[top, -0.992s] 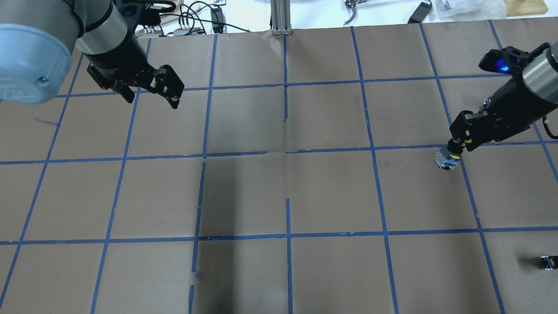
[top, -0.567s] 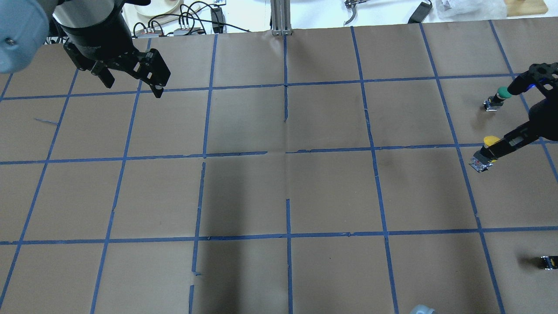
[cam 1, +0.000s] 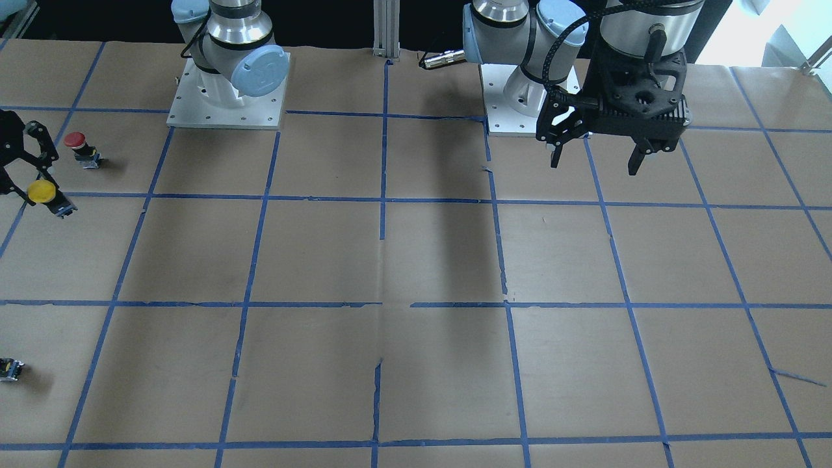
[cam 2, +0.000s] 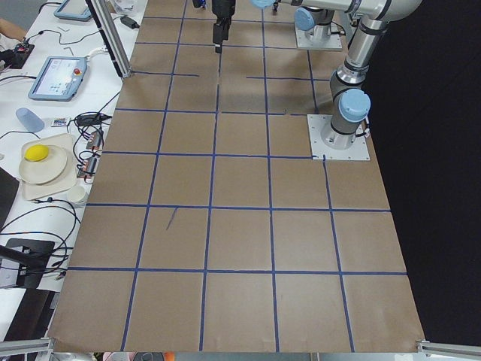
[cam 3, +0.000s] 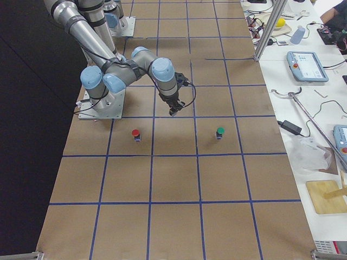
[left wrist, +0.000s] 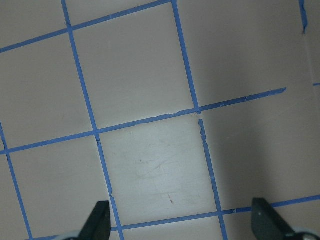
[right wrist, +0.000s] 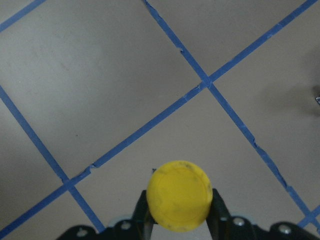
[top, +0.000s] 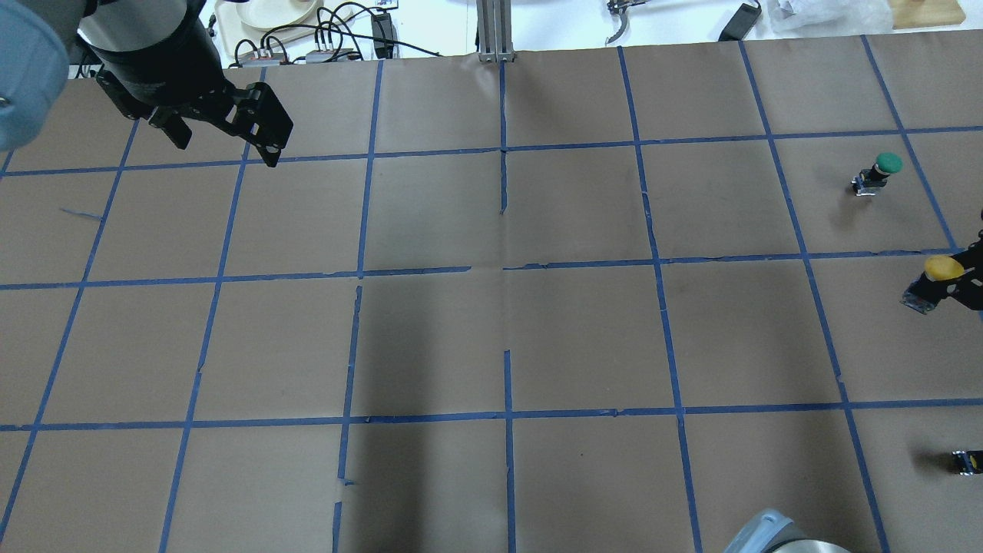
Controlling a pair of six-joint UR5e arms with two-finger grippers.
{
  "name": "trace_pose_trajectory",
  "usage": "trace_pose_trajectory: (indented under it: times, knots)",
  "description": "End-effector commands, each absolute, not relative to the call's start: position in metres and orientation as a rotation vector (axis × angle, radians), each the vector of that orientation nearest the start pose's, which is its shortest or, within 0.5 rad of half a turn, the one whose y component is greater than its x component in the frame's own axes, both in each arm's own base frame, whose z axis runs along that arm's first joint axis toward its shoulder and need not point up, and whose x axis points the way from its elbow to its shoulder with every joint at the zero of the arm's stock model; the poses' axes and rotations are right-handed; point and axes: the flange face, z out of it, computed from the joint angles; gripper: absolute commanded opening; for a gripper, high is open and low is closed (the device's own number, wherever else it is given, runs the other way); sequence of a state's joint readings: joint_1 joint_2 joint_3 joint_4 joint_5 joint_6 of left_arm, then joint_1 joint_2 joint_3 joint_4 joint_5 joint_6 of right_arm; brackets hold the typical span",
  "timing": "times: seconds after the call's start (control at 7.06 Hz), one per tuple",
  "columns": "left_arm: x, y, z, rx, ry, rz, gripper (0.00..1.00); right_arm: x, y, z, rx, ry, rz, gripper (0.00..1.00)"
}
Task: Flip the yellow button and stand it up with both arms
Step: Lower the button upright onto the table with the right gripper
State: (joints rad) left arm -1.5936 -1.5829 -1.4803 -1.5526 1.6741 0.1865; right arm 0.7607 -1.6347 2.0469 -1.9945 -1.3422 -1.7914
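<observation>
The yellow button (top: pixel 938 270) is gripped by its round yellow cap over the right part of the table, with the cap facing up. My right gripper (top: pixel 933 290) is shut on it and mostly out of the overhead view. In the right wrist view the cap (right wrist: pixel 180 195) fills the gap between the two fingers (right wrist: pixel 218 210). In the front view the button (cam 1: pixel 41 191) and right gripper (cam 1: pixel 52 203) sit at the left edge. My left gripper (top: pixel 226 142) is open and empty at the far left back; it also shows in the front view (cam 1: pixel 595 159) and the left wrist view (left wrist: pixel 182 227).
A green-capped button (top: pixel 883 170) stands beyond the yellow one. A red-capped button (cam 1: pixel 77 144) stands nearer the robot base. Its small dark body with a yellow spot (top: pixel 966 461) stands at the right front. Brown paper with a blue tape grid (top: pixel 507 269) covers the table.
My right gripper has carried the yellow button rightward over the table, and its cap now faces up. My left gripper has drawn back toward the far left corner.
</observation>
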Motion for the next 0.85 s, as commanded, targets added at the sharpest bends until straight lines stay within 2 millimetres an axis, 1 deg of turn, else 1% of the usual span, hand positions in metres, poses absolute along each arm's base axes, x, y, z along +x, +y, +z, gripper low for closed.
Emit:
trace_pose_trajectory:
  times: [0.0,0.14,0.28,0.43,0.71]
  knots:
    - [-0.138,-0.503,0.539,0.222,3.056,-0.187,1.00,-0.237,-0.432,0.291,-1.643,2.614,-0.414,0.23]
    - [-0.145,-0.502,0.541,0.134,3.135,-0.198,1.00,-0.253,-0.436,0.269,-1.689,2.587,-0.416,0.23]
    - [-0.138,-0.500,0.545,0.107,3.156,-0.178,1.00,-0.264,-0.436,0.253,-1.740,2.512,-0.496,0.23]
    - [-0.127,-0.501,0.552,0.072,3.154,-0.159,1.00,-0.277,-0.431,0.246,-1.735,2.490,-0.558,0.24]
    - [-0.124,-0.500,0.551,0.049,3.151,-0.127,1.00,-0.279,-0.429,0.242,-1.747,2.471,-0.555,0.24]
